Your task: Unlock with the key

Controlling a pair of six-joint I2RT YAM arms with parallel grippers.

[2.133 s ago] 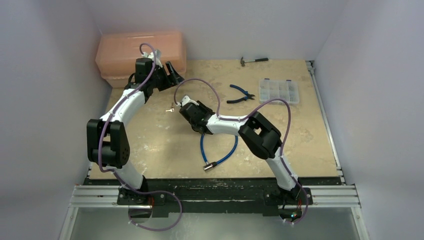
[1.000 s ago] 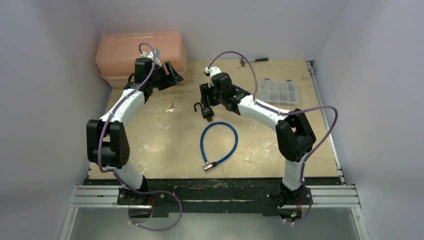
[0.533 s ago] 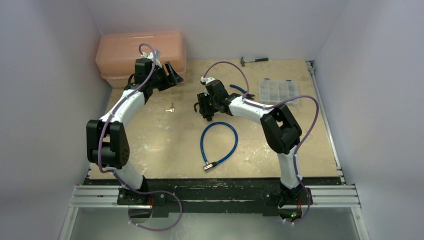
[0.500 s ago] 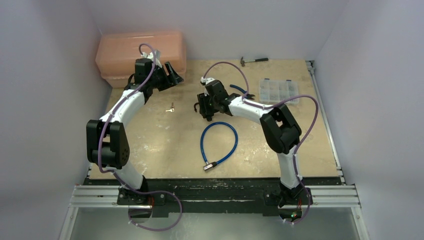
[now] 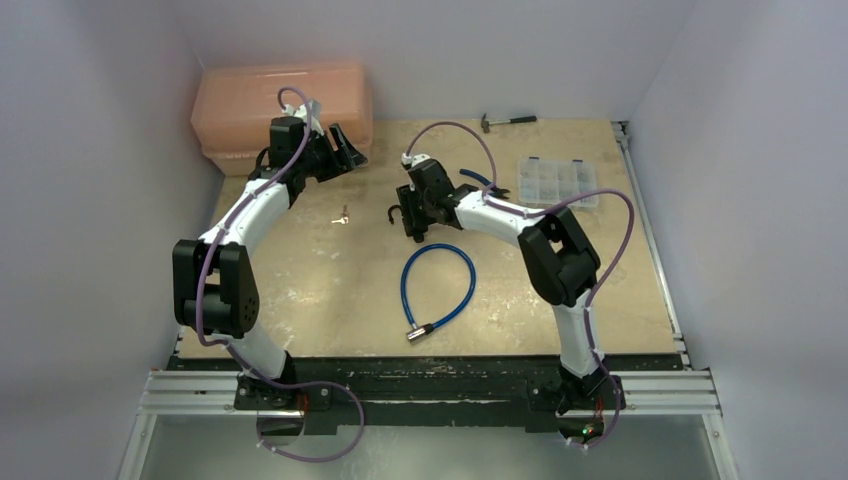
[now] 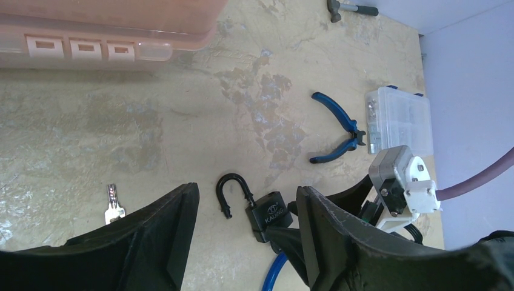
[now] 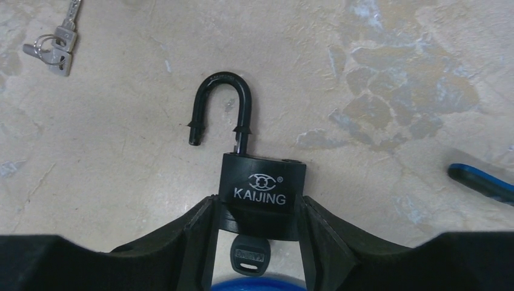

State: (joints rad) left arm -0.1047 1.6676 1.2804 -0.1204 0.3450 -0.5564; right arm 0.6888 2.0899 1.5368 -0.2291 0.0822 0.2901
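The small black padlock (image 7: 263,188) lies on the table with its curved shackle (image 7: 221,109) swung open. My right gripper (image 7: 256,206) is shut on the padlock's body, one finger against each side. The key (image 7: 248,254), with its black head, sticks out of the padlock's underside between my fingers. From above, the padlock (image 5: 403,220) sits under the right gripper (image 5: 412,225) at mid-table. My left gripper (image 5: 345,150) hangs open and empty near the orange box; in its own view the left gripper (image 6: 245,194) frames the padlock (image 6: 271,212).
A blue cable loop (image 5: 440,285) lies just nearer than the padlock. Spare silver keys (image 5: 341,217) rest to its left. Blue pliers (image 6: 336,130), a clear organiser box (image 5: 558,182) and a hammer (image 5: 508,121) lie at the back right. The orange box (image 5: 280,110) fills the back left corner.
The right arm's elbow has swung out towards the right while its wrist stayed with the padlock at mid-table. The left arm has not moved.
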